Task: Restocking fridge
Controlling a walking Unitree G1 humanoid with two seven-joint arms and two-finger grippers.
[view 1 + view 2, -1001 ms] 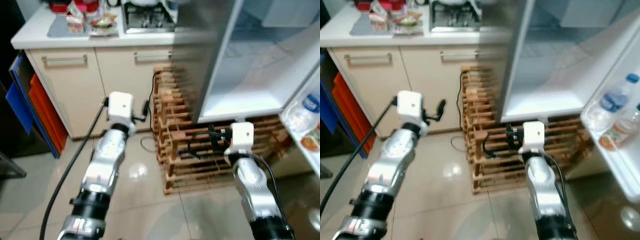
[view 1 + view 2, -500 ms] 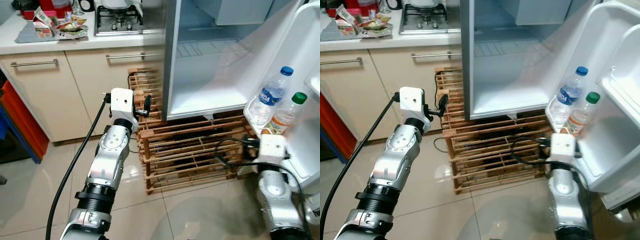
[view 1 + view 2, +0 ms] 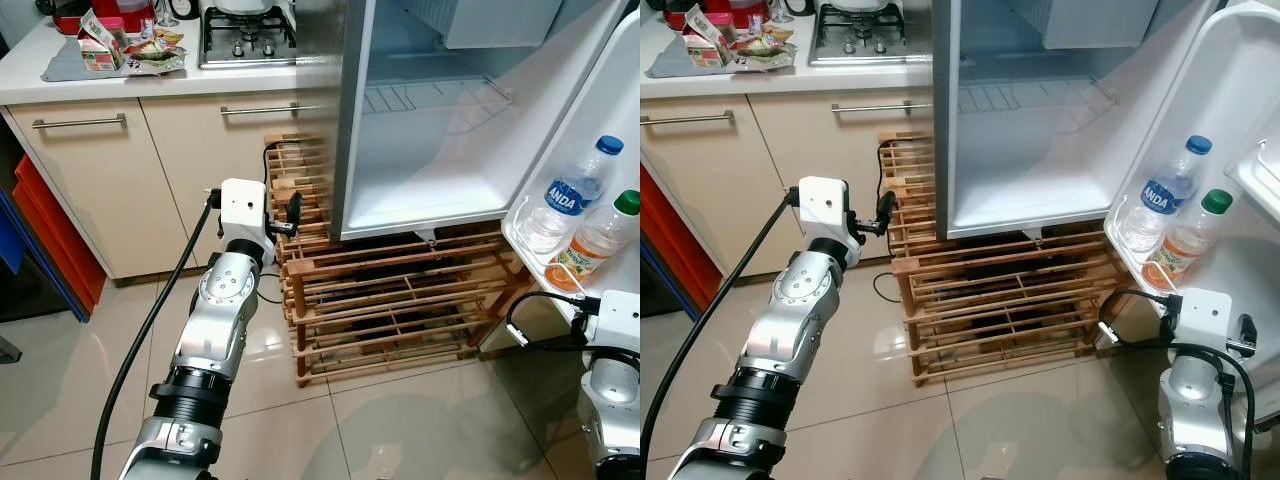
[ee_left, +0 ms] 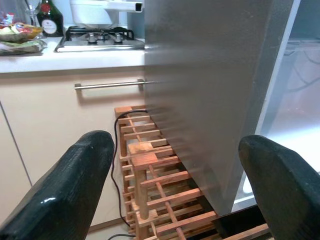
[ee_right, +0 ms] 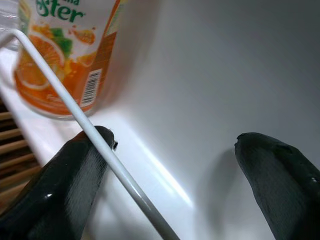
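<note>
- the fridge (image 3: 420, 150) stands open at about 1 o'clock from the robot, set on a slatted wooden rack (image 3: 390, 300); its inner floor and wire shelf (image 3: 430, 95) look bare.
- the fridge door (image 3: 1230, 150) swings out at 3 o'clock, and its low rail pocket holds two bottles side by side, touching or nearly so.
- the water bottle (image 3: 572, 198) with a blue cap and blue label stands upright, on the side nearer the fridge body.
- the orange drink bottle (image 3: 1180, 242) with a green cap stands upright just beside it, on the outer side.
- the left gripper (image 4: 175, 185) is raised at 11 o'clock beside the fridge's steel side wall; its two black fingers (image 4: 70, 185) are spread wide and grasp nothing, facing the rack and the cupboard handle (image 4: 107, 85).
- the right gripper (image 5: 175, 170) is low at 4 o'clock, right at the door pocket; its fingers (image 5: 280, 175) are spread wide with nothing between them, one finger just behind the white wire rail (image 5: 80, 120), near the base of the orange drink bottle.
- at 11 o'clock a white counter (image 3: 150, 80) carries a gas hob (image 3: 245, 35), a grey cloth with snack packets (image 3: 125, 55), and a carton.
- a black cable (image 3: 150, 330) runs along the left arm.
</note>
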